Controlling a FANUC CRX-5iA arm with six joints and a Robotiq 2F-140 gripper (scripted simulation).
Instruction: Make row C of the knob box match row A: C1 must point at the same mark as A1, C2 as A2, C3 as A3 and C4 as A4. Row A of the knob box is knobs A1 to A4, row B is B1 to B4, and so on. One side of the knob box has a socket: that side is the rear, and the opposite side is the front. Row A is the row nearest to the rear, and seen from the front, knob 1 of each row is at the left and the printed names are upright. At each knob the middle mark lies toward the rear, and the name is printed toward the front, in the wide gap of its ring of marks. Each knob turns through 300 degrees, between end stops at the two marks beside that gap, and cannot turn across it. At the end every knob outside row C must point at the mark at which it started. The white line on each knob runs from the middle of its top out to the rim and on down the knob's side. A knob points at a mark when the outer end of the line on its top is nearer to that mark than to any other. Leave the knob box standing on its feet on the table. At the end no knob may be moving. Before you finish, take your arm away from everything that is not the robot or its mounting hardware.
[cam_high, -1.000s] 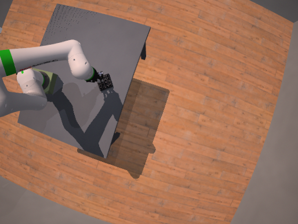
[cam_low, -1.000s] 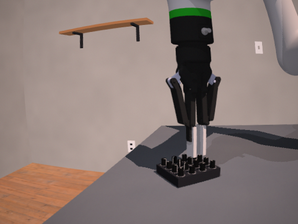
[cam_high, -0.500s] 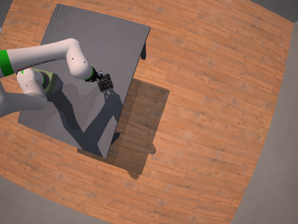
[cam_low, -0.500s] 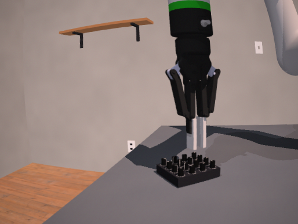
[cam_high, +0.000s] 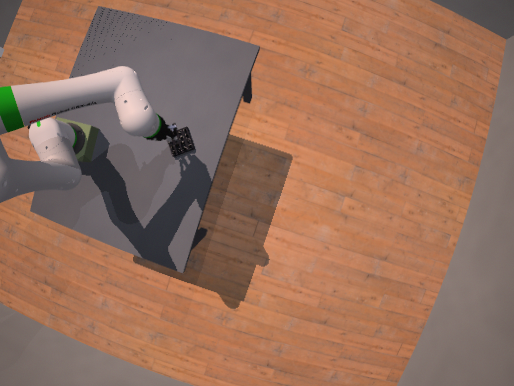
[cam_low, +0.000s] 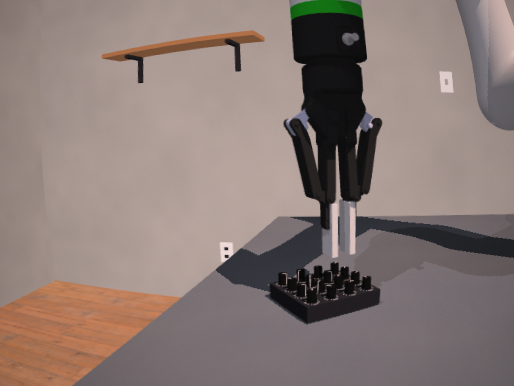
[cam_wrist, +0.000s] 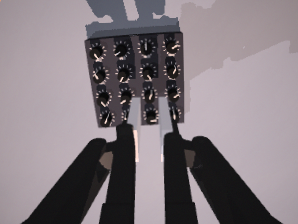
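The black knob box (cam_high: 179, 141) (cam_low: 325, 295) (cam_wrist: 136, 83) stands on its feet on the grey table (cam_high: 200, 65) (cam_low: 425, 345), with four rows of small black knobs with white lines. My gripper (cam_high: 176, 134) (cam_low: 341, 250) (cam_wrist: 149, 110) hangs upright a little above the box. Its fingers point straight down. The fingers are nearly shut, with a narrow gap and nothing between them. In the wrist view the tips hover over the row of knobs nearest the camera, around the middle knobs. The knob marks are too small to read.
The table's edge (cam_low: 200, 295) runs close to the left of the box in the exterior view, with wooden floor (cam_low: 60, 325) below. The arm's base (cam_high: 85, 142) stands on the table to the left of the box in the top view. A wall shelf (cam_low: 182, 44) hangs far off.
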